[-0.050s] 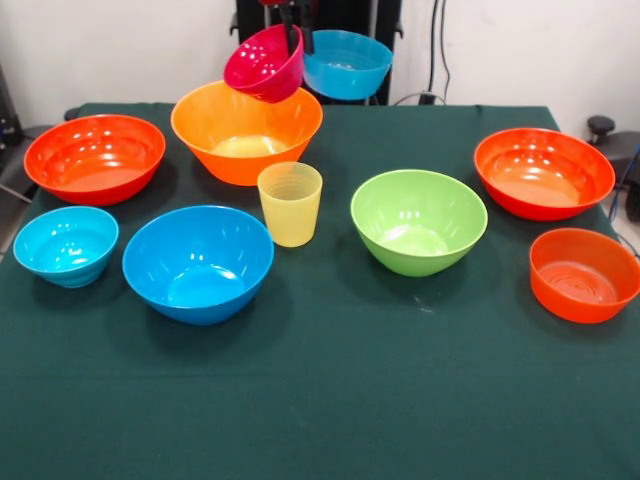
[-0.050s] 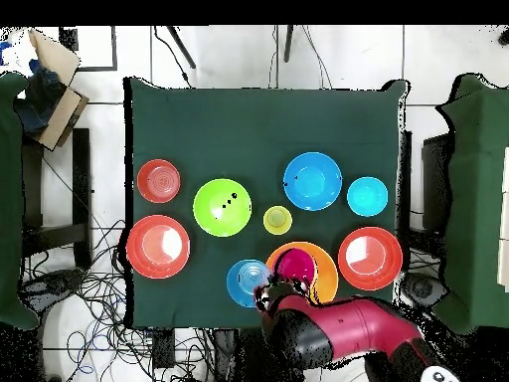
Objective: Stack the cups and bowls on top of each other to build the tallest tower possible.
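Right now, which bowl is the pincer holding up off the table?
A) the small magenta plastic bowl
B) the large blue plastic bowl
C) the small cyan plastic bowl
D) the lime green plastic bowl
A: the pincer grips the rim of the small magenta plastic bowl, which hangs tilted over the large light-orange plastic bowl, clear of the green tablecloth.

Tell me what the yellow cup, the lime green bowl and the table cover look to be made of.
Yellow cup: probably thin translucent plastic; the light passes through its wall and faint ridges ring it.
Lime green bowl: likely hard glossy plastic, with bright highlights on its smooth inside.
Table cover: apparently dark green cloth, matte, with no shine and soft draped edges in the overhead view.
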Robot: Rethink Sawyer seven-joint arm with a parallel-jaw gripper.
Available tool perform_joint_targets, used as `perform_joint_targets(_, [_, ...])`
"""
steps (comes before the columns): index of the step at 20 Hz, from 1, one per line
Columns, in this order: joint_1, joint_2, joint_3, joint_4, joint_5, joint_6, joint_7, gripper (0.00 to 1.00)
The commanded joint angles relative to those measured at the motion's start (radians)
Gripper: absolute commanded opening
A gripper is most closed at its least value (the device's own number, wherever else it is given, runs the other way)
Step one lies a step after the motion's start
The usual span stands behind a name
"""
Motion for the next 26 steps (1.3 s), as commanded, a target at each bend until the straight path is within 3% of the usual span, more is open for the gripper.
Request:
perform_joint_targets(1, [-0.059,0.03,0.163,-0.08,-0.051,0.175,-0.254,0.0])
perform_joint_targets(13, [-0.161,0.046,0.284,-0.117,-0.076,0.272,-0.28,0.0])
perform_joint_targets(26, [-0.176,0.075,0.296,-0.133,-0.137,0.263,-0.223,0.0])
